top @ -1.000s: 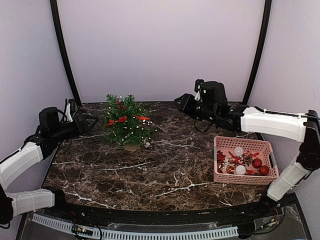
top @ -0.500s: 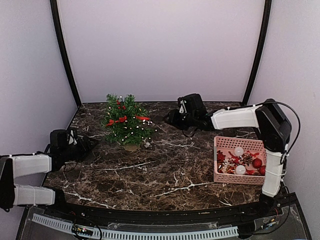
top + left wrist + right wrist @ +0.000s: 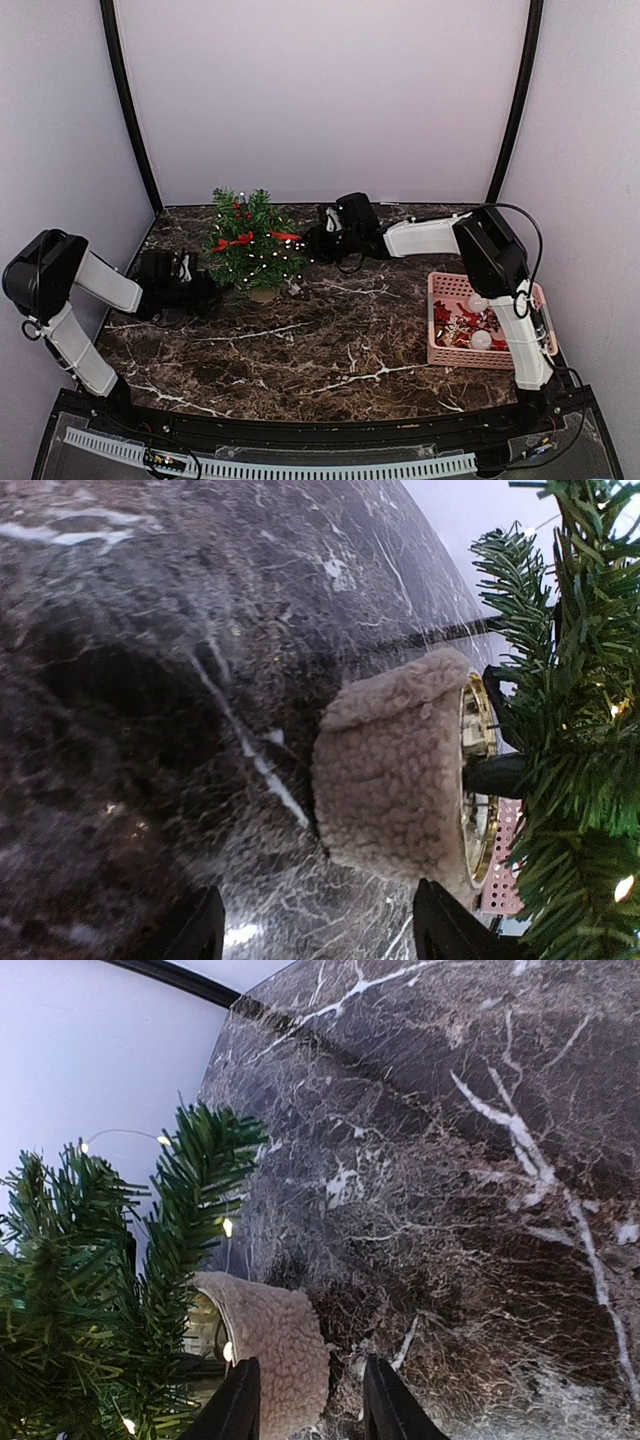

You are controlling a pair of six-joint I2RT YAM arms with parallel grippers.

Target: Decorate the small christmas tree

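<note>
A: Checking grippers first. Where is the left gripper (image 3: 212, 290)?

B: Low on the dark brown, white-veined marble tabletop (image 3: 330, 345), just left of the small christmas tree (image 3: 252, 238). That's a bushy dark-green artificial fir, standing left of centre toward the back. Jaws are spread with nothing between them. Its wrist view puts the tan fleecy pot base (image 3: 395, 770) straight ahead, bare marble in between.

A: Right gripper (image 3: 311, 243)?

B: Other side of the tree, low over the marble, near the branches. Fingers apart too. Its own view shows the pot's edge in the gap between them. Contact, cannot tell.

A: Anything in the way?

B: Green branches overhang the pot in the right wrist view. From above, the white lower link of the right arm (image 3: 522, 340) crosses the pink plastic lattice basket (image 3: 465, 358) on the right and hides part of it.

A: Basket contents?

B: Two white ball ornaments (image 3: 481, 340) and small red decorations (image 3: 447, 330), well apart from the tree.

A: What do the views not share?

B: Only the top view shows the red ribbon bow (image 3: 232, 242) on the tree. Only the wrist views show the pot's gold-coloured inside and the dark trunk (image 3: 495, 775). The right wrist shows the lit warm-white fairy lights (image 3: 228, 1227) up close.
</note>
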